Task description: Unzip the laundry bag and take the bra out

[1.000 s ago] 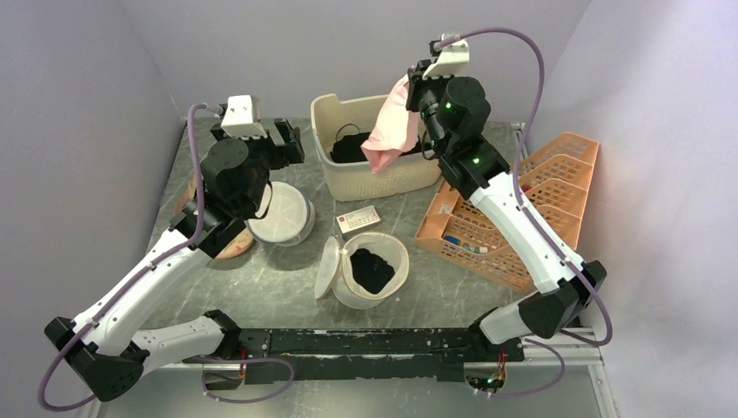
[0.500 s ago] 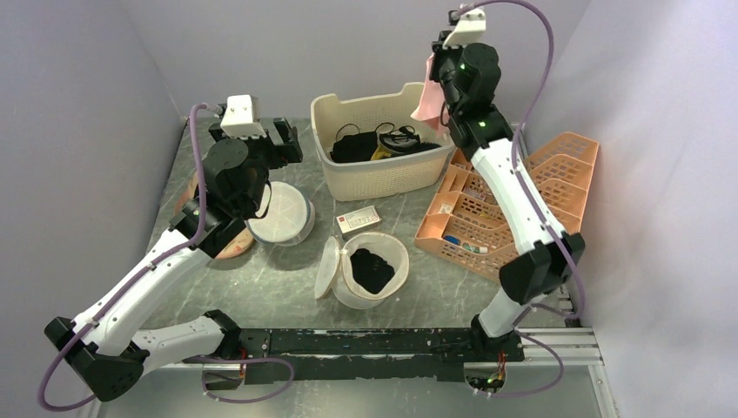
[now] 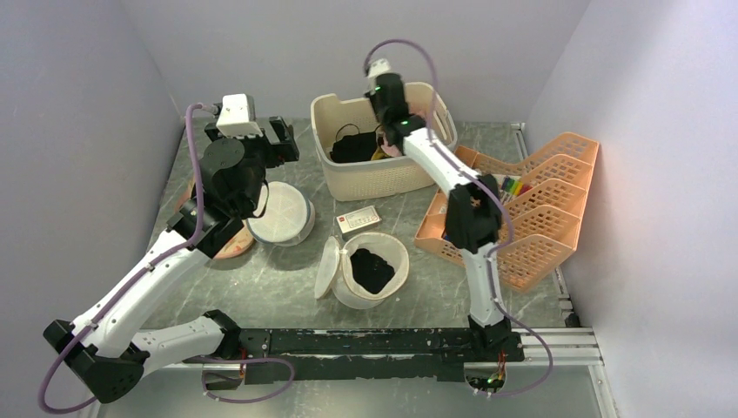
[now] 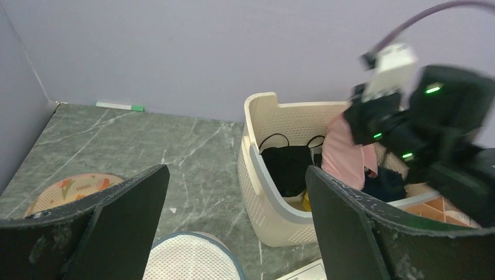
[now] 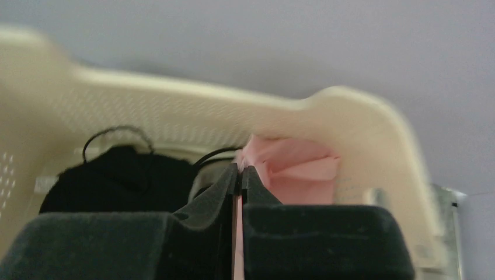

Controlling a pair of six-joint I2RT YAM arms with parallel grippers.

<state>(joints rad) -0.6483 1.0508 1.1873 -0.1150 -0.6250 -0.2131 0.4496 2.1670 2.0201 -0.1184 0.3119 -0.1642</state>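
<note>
Plainly dealt with soft goods. Found the cream basket (image 3: 380, 178) at the back of the table. Nearer the arms found the laundry bag (image 3: 365, 301), standing unzipped, round flap hinged open toward the left arm's side, something dark lying inside. Noted the left gripper (image 4: 236, 175) spread wide and holding nothing, hovering above the plain white mesh bag (image 3: 280, 213). Saw the right gripper (image 5: 239, 172) lowered into the basket beside the dark clothes (image 3: 352, 148), pinched tight on a fold of the pink bra (image 5: 297, 175). Judged that garment light, limp and apt to drape, with no weight to fight. Reckoned a bunched fold of fabric the surest hold, and distrusted any thin strap as liable to slip or snag on the rim. Could not identify the dark thing in the bag.
</note>
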